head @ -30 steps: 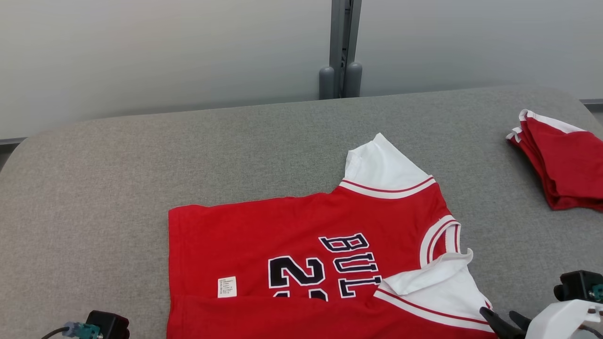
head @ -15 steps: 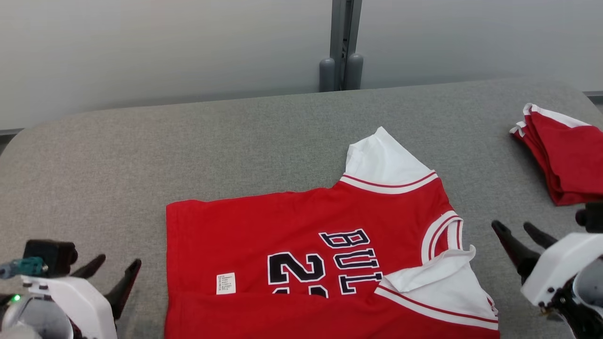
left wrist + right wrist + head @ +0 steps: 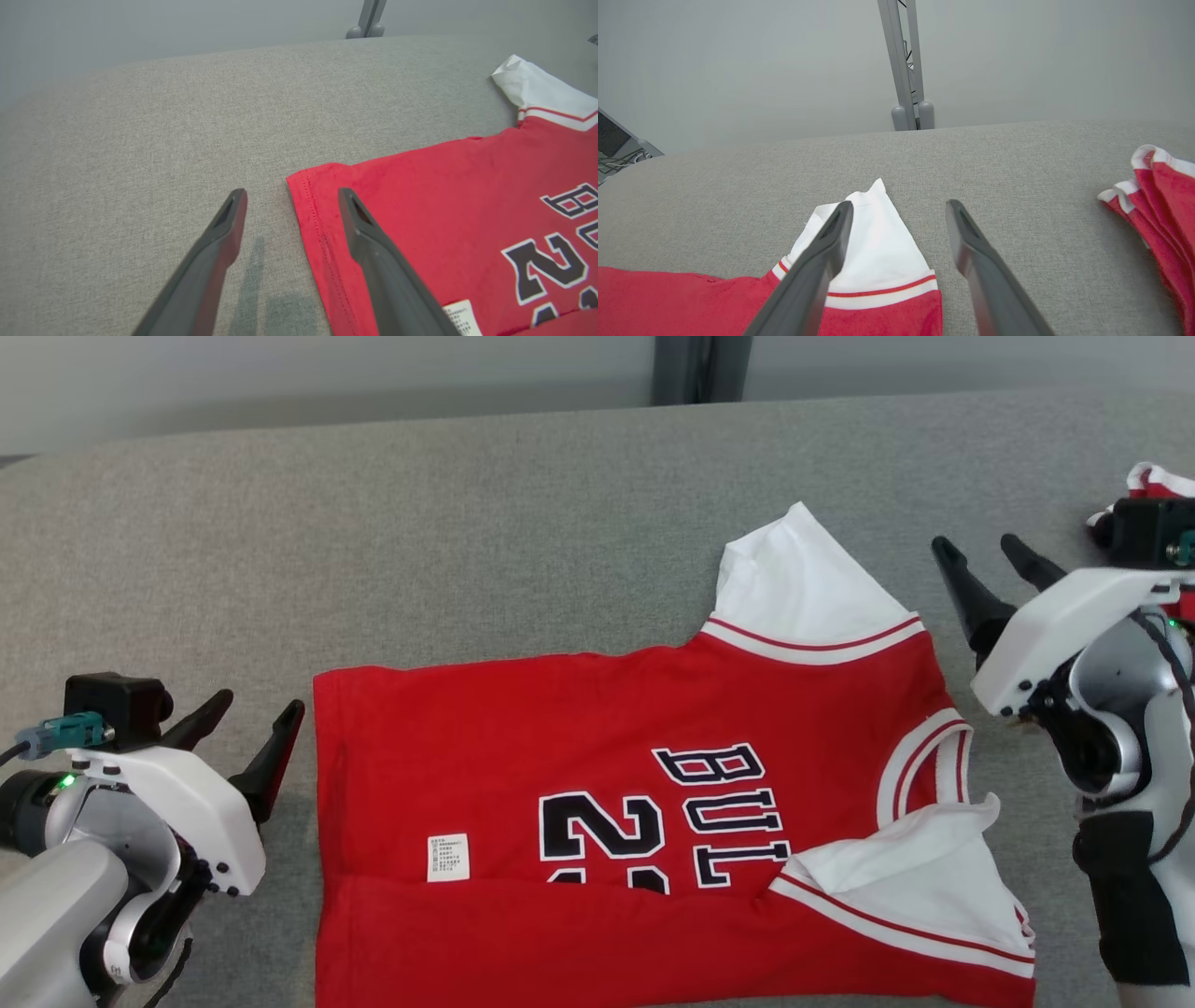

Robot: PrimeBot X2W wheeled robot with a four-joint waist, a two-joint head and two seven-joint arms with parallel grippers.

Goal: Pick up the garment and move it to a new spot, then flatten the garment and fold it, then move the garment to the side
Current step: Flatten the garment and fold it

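Your left gripper (image 3: pixel 261 702) and right gripper (image 3: pixel 975 543) just swung up either side of the jersey (image 3: pixel 607 728), both wide open, nothing held. It's flat mid-pad (image 3: pixel 467 523) with the near edge already folded, so I'd guess the far-edge fold is next.

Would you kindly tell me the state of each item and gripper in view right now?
Red jersey: spread out, near edge and near sleeve folded over.
Folded red pile: folded, set aside on the right.
Left gripper: open, empty, at the jersey's hem.
Right gripper: open, empty, by the far sleeve.
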